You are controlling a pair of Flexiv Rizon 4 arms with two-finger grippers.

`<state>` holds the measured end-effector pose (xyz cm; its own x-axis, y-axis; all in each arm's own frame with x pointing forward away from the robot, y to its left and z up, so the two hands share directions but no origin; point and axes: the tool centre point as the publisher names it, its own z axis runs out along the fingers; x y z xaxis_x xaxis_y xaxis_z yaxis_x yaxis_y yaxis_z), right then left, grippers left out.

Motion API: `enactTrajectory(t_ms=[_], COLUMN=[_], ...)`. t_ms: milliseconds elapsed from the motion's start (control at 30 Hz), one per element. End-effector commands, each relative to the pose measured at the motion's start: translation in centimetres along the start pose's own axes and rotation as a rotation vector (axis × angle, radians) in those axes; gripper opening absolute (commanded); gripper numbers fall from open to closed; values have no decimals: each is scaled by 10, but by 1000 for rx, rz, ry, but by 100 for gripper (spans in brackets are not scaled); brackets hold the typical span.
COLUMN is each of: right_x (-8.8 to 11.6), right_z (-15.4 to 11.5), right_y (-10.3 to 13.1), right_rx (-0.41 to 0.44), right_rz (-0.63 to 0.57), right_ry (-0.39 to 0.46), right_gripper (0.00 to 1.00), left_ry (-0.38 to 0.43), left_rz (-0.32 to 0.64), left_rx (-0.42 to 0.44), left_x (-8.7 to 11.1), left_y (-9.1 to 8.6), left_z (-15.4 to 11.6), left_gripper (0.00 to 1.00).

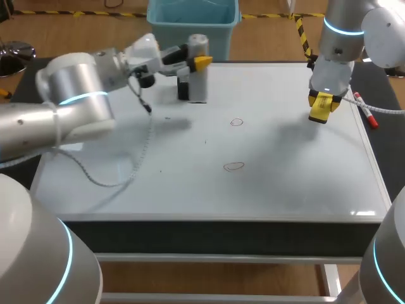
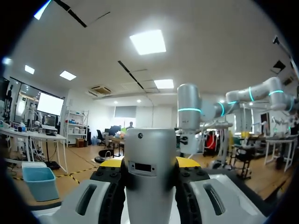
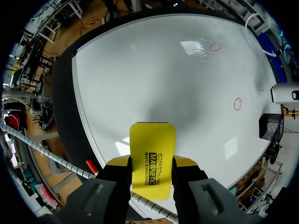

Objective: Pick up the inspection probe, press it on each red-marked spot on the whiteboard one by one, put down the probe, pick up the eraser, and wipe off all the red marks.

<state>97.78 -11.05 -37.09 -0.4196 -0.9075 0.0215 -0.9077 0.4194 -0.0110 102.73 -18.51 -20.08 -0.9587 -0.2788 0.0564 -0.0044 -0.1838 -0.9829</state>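
The grey cylindrical probe (image 1: pixel 199 76) is held upright in the air over the back of the whiteboard (image 1: pixel 285 183). My left gripper (image 1: pixel 197 62) is shut on its upper part. In the left wrist view the probe (image 2: pixel 149 172) fills the gap between the fingers of that gripper (image 2: pixel 149 163). My right gripper (image 1: pixel 323 109) hangs over the board's right side, shut on the yellow eraser (image 1: pixel 321 107). The eraser (image 3: pixel 152 156) sticks out ahead of the right gripper (image 3: pixel 152 163). Two red circle marks (image 1: pixel 236 121) (image 1: pixel 234 166) lie mid-board; both red marks (image 3: pixel 238 104) (image 3: pixel 215 46) show ahead of the eraser.
A small black object (image 1: pixel 183 89) shows right beside the probe's lower end. A red-capped marker (image 1: pixel 366 109) lies along the board's right edge, just beside my right gripper. My left arm's cable (image 1: pixel 136 158) droops onto the board's left part.
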Motion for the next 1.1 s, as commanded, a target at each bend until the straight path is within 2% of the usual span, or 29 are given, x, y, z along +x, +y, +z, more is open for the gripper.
enactTrajectory(t_ms=[33, 267, 467, 833, 1100], right_x=[0, 0, 0, 0, 0], right_z=[-1, -1, -1, -1, -1], right_y=[-1, -1, -1, -1, -1], right_rx=[2, 2, 2, 2, 2], right_rz=[-2, -2, -2, -2, -2], right_ry=[3, 3, 3, 3, 3], right_gripper=[0, 0, 0, 0, 0], left_ry=[-52, -83, -86, -44, -11], left_rz=[4, 9, 7, 34, 49], left_rx=[-7, -25, -18, -13, -4], left_x=[3, -13, -22, -28, -29], left_y=[-18, -27, -29, -39, -41], left_z=[-72, -125, -156, -185, -194], left_gripper=[0, 0, 0, 0, 0])
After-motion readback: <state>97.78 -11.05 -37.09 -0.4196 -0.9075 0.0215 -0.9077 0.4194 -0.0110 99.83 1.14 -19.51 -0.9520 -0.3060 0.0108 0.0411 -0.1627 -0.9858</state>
